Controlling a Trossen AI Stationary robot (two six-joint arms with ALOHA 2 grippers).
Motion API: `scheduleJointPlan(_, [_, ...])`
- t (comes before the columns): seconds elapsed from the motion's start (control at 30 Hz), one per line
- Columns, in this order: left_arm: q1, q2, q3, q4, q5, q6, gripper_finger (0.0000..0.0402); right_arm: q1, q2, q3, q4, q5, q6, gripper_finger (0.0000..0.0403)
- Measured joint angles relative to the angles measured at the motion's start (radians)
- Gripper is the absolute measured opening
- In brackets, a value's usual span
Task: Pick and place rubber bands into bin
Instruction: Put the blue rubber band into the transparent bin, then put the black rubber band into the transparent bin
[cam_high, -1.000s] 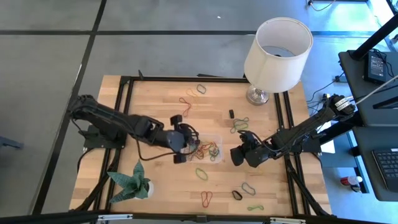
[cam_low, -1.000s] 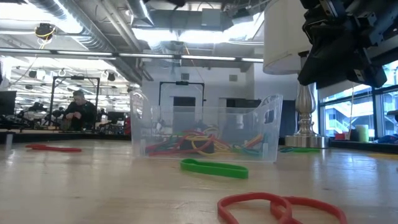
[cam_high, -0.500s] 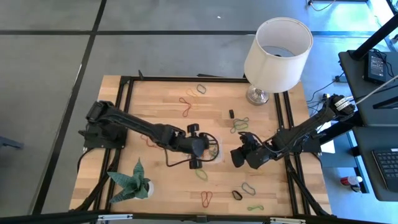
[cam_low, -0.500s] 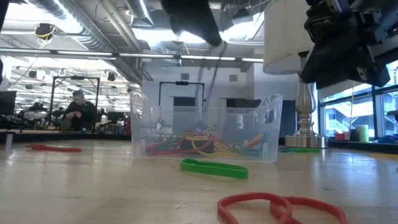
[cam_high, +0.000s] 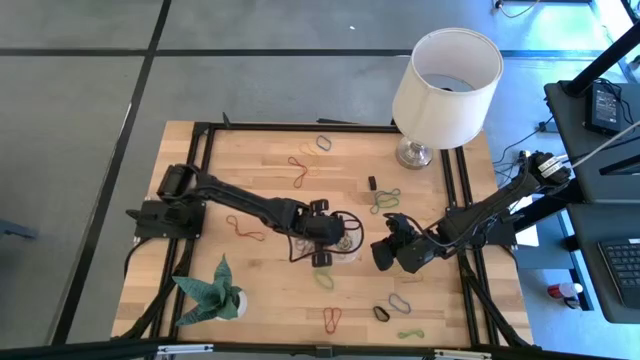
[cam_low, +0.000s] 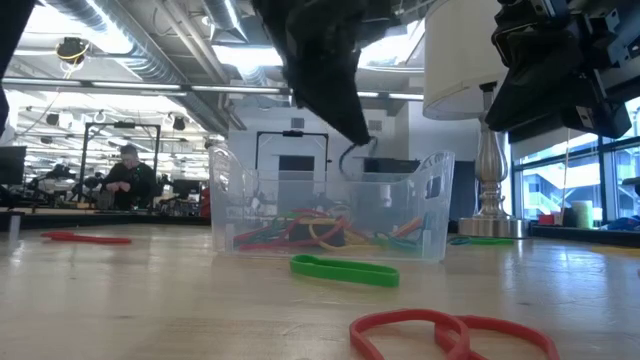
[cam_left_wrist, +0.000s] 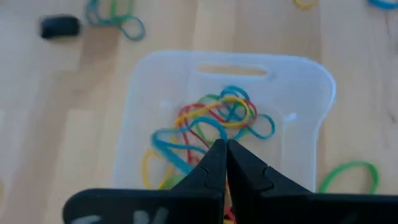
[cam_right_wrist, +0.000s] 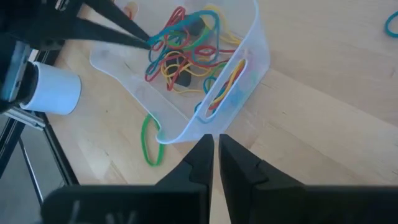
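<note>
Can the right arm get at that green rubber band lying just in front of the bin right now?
Probably yes. The right gripper waits beside the bin, and the green band lies on bare wood apart from it. The left gripper hangs over the bin, not across that path.

Open-plan lab: ceiling ducts (cam_low: 150, 60), workbenches (cam_low: 60, 205)

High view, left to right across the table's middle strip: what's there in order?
Folded-paper plant → red rubber band → left gripper over the clear bin → right gripper → right arm reaching off the table edge.
</note>
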Motion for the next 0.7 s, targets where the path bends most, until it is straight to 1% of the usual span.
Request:
scheduleJointPlan(0.07, [0.002, 0.019, 0.002, 0.023, 0.038, 0.0, 0.0003, 0.0, 0.0, 0.0, 0.0, 0.0, 0.0, 0.003])
scheduleJointPlan(0.13, [0.001, 0.037, 0.0, -0.008, 0.044, 0.0, 0.0003, 0.0, 0.0, 0.0, 0.0, 0.0, 0.0, 0.003])
scheduleJointPlan(0.17, [-0.001, 0.048, 0.0, 0.002, 0.049, 0.0, 0.0002, 0.0, 0.0, 0.0, 0.0, 0.0, 0.0, 0.003])
scheduleJointPlan(0.33, [-0.001, 0.085, 0.0, -0.017, 0.12, -0.052, 0.001, 0.0, 0.0, 0.0, -0.001, 0.0, 0.0, 0.003])
scheduleJointPlan(0.43, [0.002, 0.087, 0.0, -0.023, 0.126, -0.086, 0.0029, 0.0, 0.0, 0.0, 0.0, 0.0, 0.0, 0.003])
scheduleJointPlan(0.6, [0.006, 0.079, 0.0, -0.029, 0.115, -0.091, 0.0072, 0.001, 0.0, 0.0, 0.0, 0.0, 0.0, 0.003])
scheduleJointPlan(0.7, [0.006, 0.065, 0.0, -0.066, 0.105, -0.09, 0.0094, 0.011, 0.0, 0.0, -0.001, 0.0, -0.001, 0.003])
